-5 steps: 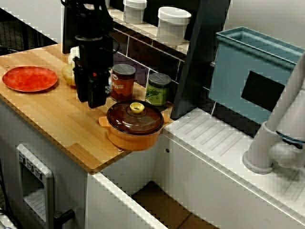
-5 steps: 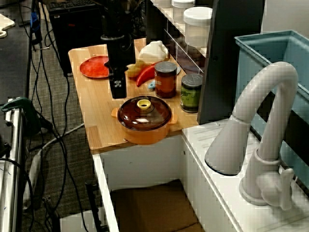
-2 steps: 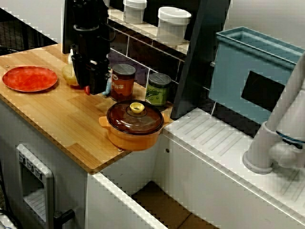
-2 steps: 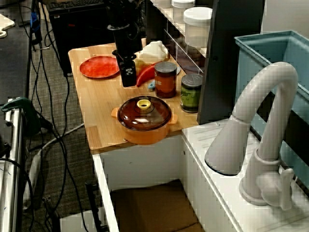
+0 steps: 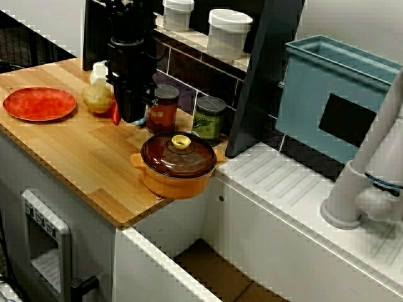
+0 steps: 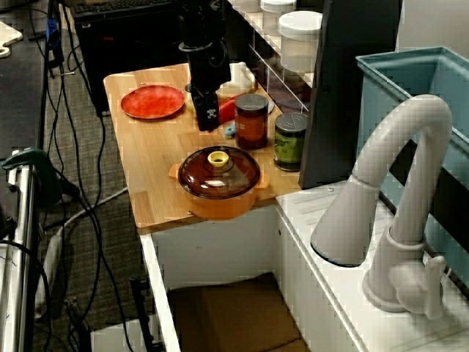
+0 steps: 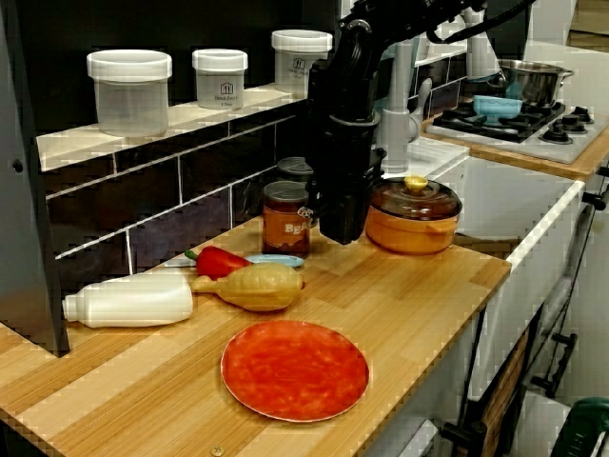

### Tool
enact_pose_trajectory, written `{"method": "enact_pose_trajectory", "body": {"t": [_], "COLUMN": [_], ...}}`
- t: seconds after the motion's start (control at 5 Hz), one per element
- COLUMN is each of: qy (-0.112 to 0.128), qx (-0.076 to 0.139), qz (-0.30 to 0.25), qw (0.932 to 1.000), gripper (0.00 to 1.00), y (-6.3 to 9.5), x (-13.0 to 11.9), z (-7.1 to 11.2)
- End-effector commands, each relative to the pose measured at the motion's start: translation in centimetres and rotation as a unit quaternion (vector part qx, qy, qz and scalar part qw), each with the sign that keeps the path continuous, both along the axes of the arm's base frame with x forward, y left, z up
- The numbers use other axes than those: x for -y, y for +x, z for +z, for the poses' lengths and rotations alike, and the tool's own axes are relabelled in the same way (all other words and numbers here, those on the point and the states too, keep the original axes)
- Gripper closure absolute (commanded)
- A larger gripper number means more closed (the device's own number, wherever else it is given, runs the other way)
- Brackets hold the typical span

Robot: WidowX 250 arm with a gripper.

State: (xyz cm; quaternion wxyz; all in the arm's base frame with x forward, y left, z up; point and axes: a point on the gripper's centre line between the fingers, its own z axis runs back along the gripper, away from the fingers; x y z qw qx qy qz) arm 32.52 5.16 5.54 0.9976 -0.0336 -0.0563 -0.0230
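- Over the last second the gripper [image 5: 133, 118] has travelled from the front part of the worktop [image 5: 75, 151] back toward the tiled wall [image 5: 189, 68], uncovering the yellow squash.
- It hangs straight down, tips low over the wood, just beside the red-brown jar [image 7: 286, 218]. Whether its jaws are parted or closed cannot be told.
- Nearest loose thing is the red pepper [image 7: 221, 260], which lies flat on the worktop between the jaws and the squash.
- That pepper is near the jaws but apart from them, on their wall side and toward the red plate [image 7: 295, 369]. Its stem end points away from the jar.
- On the opposite side stands the orange pot [image 5: 179, 165], lid on.
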Motion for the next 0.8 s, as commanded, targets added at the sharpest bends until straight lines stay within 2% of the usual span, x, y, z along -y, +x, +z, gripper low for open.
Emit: {"method": "enact_pose_trajectory", "body": {"t": [0.0, 0.4, 0.6], "qy": [0.012, 0.004, -0.016], "qx": [0.016, 0.002, -0.004], "qz": [-0.035, -0.077, -0.065], "qw": [0.9992, 0.9970, 0.9978], "gripper": [1.00, 1.00, 1.00], "y": [-0.1, -1.6, -2.0], "x": [1.2, 3.6, 4.8], "z": [1.0, 0.2, 0.2]}}
